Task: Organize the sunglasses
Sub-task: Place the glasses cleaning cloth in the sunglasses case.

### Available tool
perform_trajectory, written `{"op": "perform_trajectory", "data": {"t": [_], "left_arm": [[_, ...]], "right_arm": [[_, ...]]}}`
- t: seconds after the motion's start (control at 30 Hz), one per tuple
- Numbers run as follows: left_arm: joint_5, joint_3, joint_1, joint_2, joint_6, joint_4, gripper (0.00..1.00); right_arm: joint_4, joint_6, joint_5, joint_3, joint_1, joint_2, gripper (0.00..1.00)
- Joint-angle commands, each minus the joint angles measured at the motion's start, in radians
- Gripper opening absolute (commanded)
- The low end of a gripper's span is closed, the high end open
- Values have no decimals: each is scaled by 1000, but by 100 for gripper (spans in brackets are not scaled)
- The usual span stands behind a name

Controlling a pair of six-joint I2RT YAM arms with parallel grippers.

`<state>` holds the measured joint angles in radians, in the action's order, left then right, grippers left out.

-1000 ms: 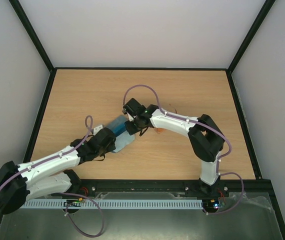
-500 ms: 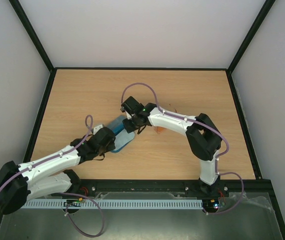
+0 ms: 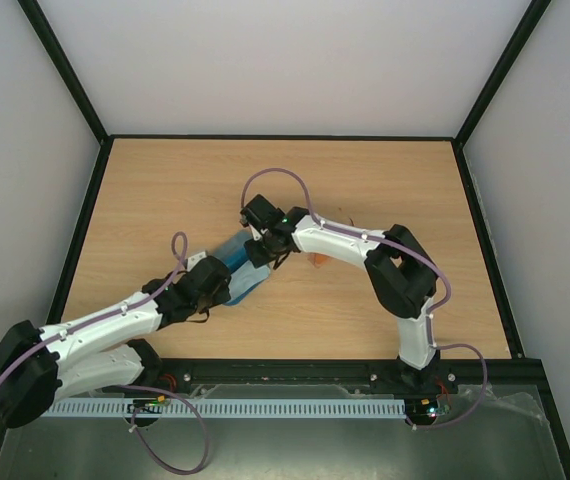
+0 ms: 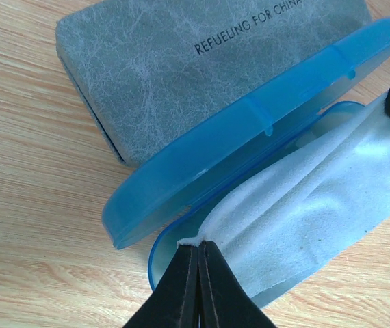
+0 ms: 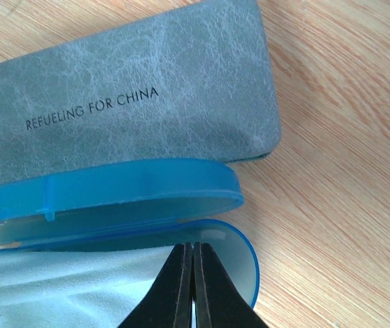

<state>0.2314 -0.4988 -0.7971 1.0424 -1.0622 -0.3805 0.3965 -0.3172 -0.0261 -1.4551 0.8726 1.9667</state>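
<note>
**Jaws pinch both ends of the cloth over the open case**

The jaws of the left gripper (image 4: pixel 198 254) are clenched on one corner of the pale blue cloth (image 4: pixel 304 205). Those of the right gripper (image 5: pixel 193 256) are pressed together at the opposite corner, which is drawn taut toward them, so they appear to pinch it too. Between the two pairs of jaws the cloth lies stretched along the lower tray of the open blue case (image 4: pixel 250 143), probably to line it flat. Just beyond the jaws, touching the raised lid, sits the grey-green case (image 4: pixel 181 75), closed.

The orange-lensed sunglasses (image 3: pixel 320 260) lie on the table (image 3: pixel 385 180) to the right of the right jaws, beside that arm's forearm and partly hidden by it. No red-pink pair shows in any view; whether it sits under the cloth cannot be told.
</note>
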Motion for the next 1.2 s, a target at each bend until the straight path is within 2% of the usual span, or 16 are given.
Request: {"op": "perform_trajectory", "data": {"t": [0.0, 1.17], "left_arm": [[-9, 26, 6, 16, 7, -7, 2], [-4, 33, 13, 38, 18, -4, 4]], "right_arm": [[46, 12, 14, -40, -4, 27, 1], [32, 7, 6, -47, -6, 73, 1]]}}
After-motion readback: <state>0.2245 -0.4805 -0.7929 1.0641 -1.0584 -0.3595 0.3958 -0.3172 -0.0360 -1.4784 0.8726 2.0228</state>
